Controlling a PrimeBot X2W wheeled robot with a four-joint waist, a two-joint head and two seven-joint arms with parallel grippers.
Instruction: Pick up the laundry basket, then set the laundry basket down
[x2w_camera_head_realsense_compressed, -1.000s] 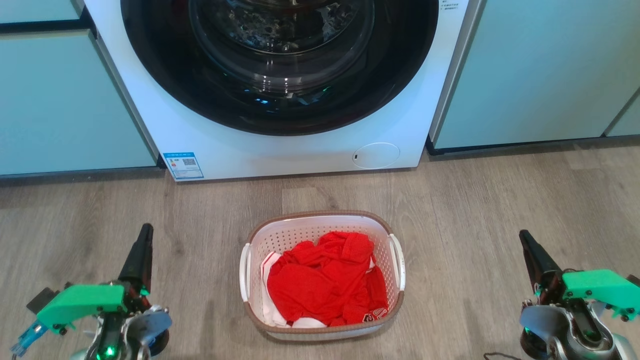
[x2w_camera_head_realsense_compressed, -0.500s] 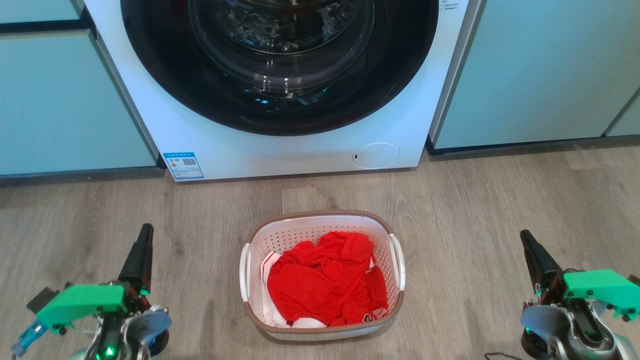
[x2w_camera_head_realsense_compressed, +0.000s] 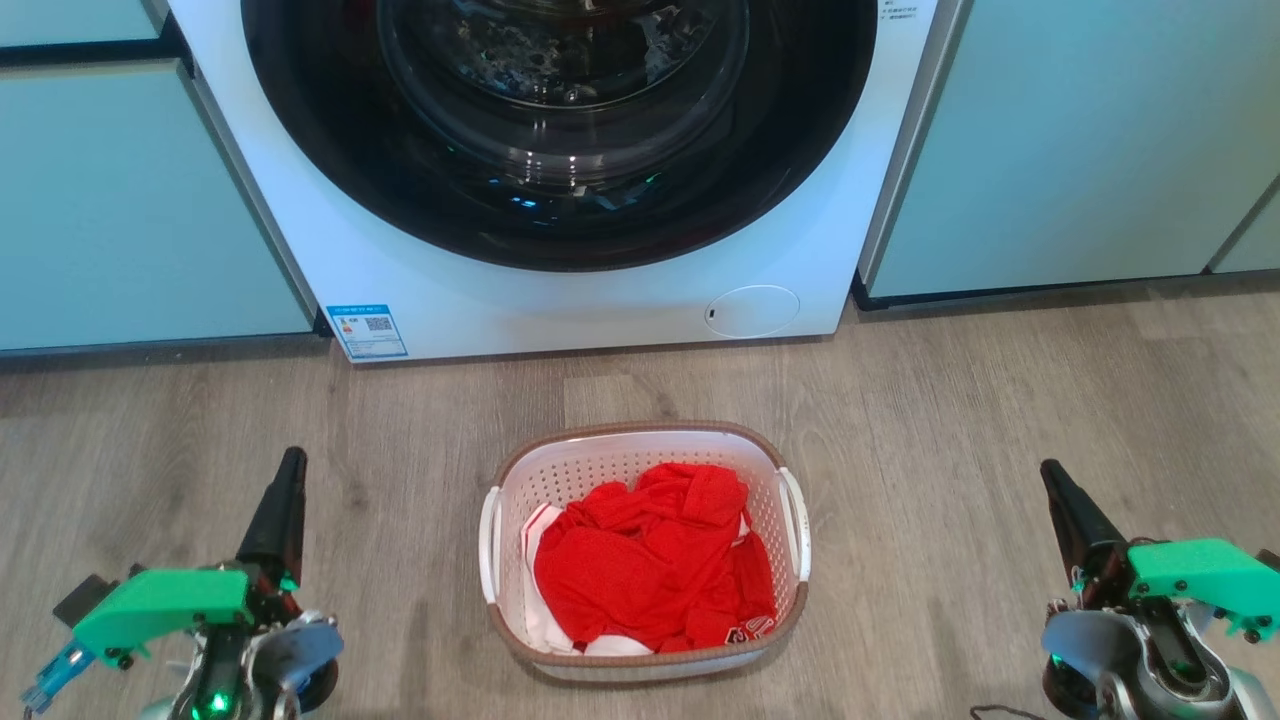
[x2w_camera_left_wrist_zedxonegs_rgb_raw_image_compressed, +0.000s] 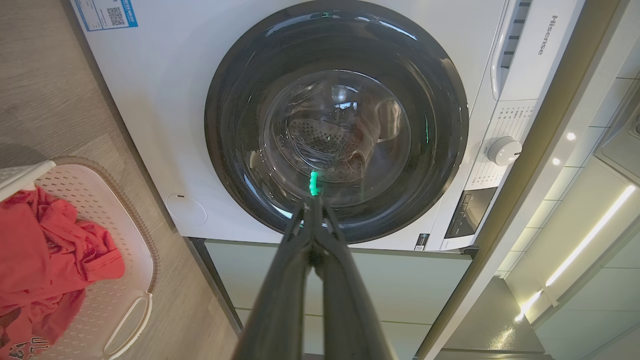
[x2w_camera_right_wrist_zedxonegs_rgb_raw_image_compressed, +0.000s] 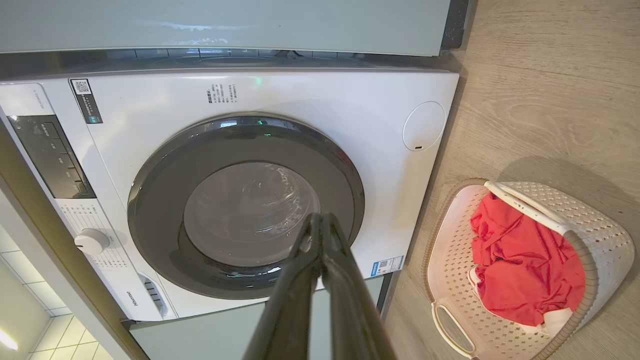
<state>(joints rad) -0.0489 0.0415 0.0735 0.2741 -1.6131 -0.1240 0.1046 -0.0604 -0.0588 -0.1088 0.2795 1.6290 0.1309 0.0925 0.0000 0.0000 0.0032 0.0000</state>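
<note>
The laundry basket (x2w_camera_head_realsense_compressed: 795, 470) stands on the wood floor in front of the washer, white with perforated walls, a brown rim and white side handles, holding red clothes (x2w_camera_head_realsense_compressed: 650, 560). The left wrist view has the basket (x2w_camera_left_wrist_zedxonegs_rgb_raw_image_compressed: 120, 235) at its left edge, and in the right wrist view the basket (x2w_camera_right_wrist_zedxonegs_rgb_raw_image_compressed: 600, 235) lies at the lower right. My left gripper (x2w_camera_head_realsense_compressed: 290, 463) is shut and empty, well left of the basket. My right gripper (x2w_camera_head_realsense_compressed: 1050, 472) is shut too, well right of it. In each wrist view the closed tips of the left gripper (x2w_camera_left_wrist_zedxonegs_rgb_raw_image_compressed: 313, 202) and right gripper (x2w_camera_right_wrist_zedxonegs_rgb_raw_image_compressed: 320, 218) point at the washer door.
A white front-loading washing machine (x2w_camera_head_realsense_compressed: 600, 300) with a dark round door (x2w_camera_head_realsense_compressed: 560, 130) stands just behind the basket. Pale green cabinets (x2w_camera_head_realsense_compressed: 130, 200) flank it on both sides. Bare wood floor (x2w_camera_head_realsense_compressed: 950, 420) lies around the basket and between it and each gripper.
</note>
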